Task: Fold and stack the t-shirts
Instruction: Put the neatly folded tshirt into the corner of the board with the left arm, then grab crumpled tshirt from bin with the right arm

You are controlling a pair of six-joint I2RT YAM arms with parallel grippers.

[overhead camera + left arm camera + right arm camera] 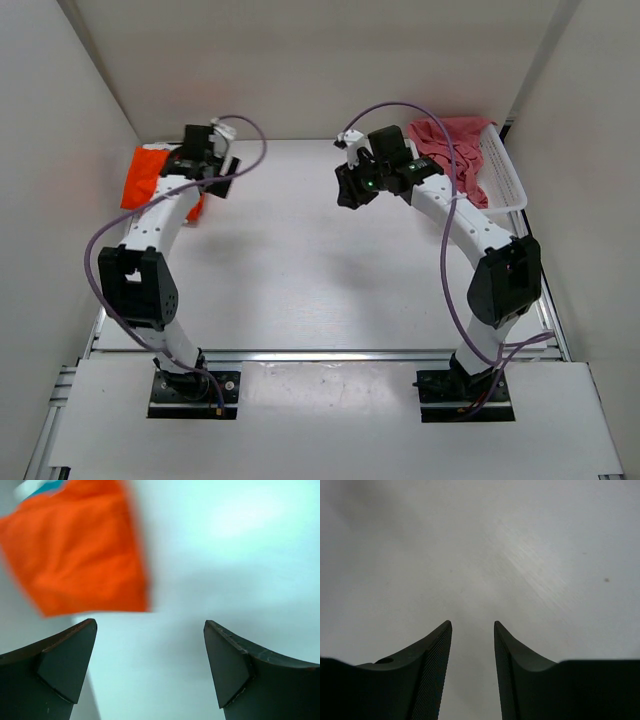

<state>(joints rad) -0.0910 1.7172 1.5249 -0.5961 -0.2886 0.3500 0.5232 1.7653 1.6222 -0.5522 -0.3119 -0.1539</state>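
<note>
Plain white walls (300,60) enclosing white table (300,270) on three sides, aluminium rail (330,354) along near edge, lighting even.

An orange t-shirt (143,178) lies far left on the table (290,260) (partly behind the left arm (165,215)); a pinkish-red t-shirt (452,140) drapes over the white basket (508,180) far right.

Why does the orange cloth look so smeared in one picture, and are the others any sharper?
Left wrist view: the orange t-shirt is smeared, probably motion blur, and the table glares bluish-white. Right wrist view: the right end effector is crisp, ridges sharp. Top view: even light, soft arm shadows.
</note>
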